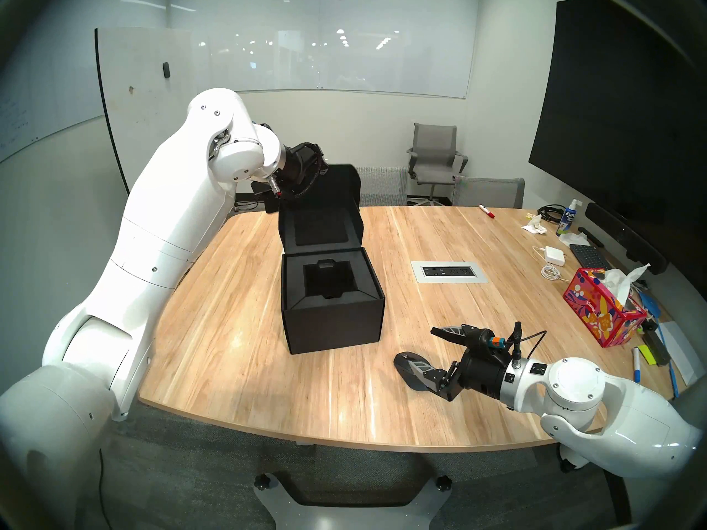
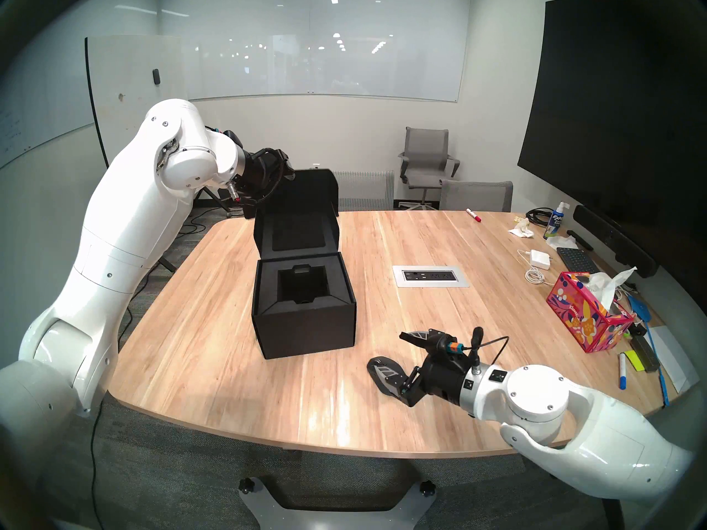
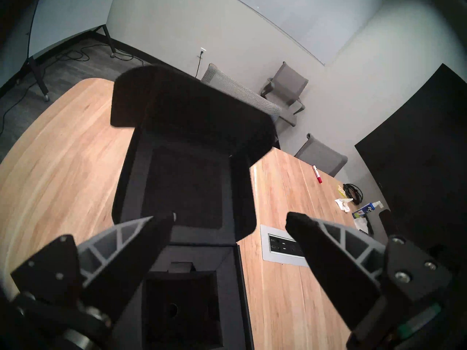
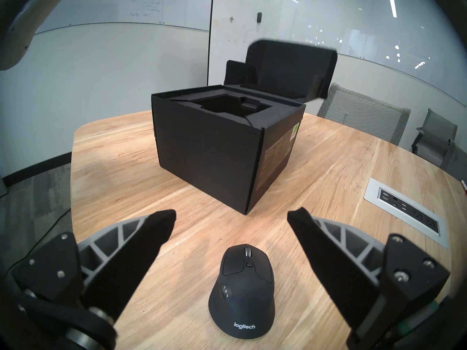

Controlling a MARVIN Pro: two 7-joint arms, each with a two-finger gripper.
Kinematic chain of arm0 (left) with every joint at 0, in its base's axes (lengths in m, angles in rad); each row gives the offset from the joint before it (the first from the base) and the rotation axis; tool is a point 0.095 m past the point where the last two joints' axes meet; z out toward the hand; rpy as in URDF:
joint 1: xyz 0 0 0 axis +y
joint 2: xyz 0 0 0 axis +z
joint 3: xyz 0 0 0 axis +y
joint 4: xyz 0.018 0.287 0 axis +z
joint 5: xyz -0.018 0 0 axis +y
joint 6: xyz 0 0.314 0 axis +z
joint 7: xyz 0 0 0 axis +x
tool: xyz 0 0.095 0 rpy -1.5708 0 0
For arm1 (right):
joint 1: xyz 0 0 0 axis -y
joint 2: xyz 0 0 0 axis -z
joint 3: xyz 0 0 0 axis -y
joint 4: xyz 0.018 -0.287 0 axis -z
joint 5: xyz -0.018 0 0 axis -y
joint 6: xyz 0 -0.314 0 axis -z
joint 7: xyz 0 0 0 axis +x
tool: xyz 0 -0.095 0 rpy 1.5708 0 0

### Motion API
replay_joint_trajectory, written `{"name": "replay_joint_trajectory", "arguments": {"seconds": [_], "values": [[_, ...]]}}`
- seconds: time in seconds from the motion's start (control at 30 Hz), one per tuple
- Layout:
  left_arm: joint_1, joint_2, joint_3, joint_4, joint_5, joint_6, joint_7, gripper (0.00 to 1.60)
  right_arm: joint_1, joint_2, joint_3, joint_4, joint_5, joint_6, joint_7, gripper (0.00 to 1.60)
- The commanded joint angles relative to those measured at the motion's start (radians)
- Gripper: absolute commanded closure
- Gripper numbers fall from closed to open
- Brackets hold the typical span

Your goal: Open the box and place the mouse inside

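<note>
mouse (image 4: pixel 242 291): sat on the table (image 4: pixel 177 180), right between the right gripper (image 4: pixel 231 215)'s spread fingers, not touched
box (image 1: pixel 333 311): just ahead of that gripper, lid (image 1: pixel 323 208) flipped up, square recess (image 1: pixel 329 280) empty
right gripper: wide open, holding nothing
left gripper (image 3: pixel 230 217): also wide open, up by the raised lid, empty

The box (image 1: pixel 332 307) sits mid-table (image 1: pixel 229 326), lid (image 1: pixel 321 208) raised at its far side. The mouse (image 4: pixel 242 290) lies nearer the front, to its right; the tissue box (image 1: pixel 602 313) far right.
</note>
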Motion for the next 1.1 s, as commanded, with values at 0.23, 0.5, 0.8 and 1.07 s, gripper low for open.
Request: {"name": "replay_joint_trajectory", "arguments": {"seconds": [0.23, 0.5, 0.8, 1.07], "values": [[0.154, 0.199, -0.078, -0.226, -0.037, 0.098, -0.013, 0.00, 0.007, -0.002, 0.004, -0.014, -0.002, -0.007, 0.001, 0.00], [0.280, 0.294, -0.126, -0.327, -0.012, 0.121, -0.078, 0.00, 0.007, -0.002, 0.004, -0.014, -0.002, -0.007, 0.001, 0.00], [0.426, 0.409, -0.179, -0.393, 0.068, 0.127, -0.191, 0.00, 0.007, -0.002, 0.004, -0.014, -0.002, -0.007, 0.001, 0.00], [0.524, 0.495, -0.223, -0.392, 0.120, 0.120, -0.287, 0.00, 0.007, -0.002, 0.004, -0.014, -0.002, -0.007, 0.001, 0.00]]}}
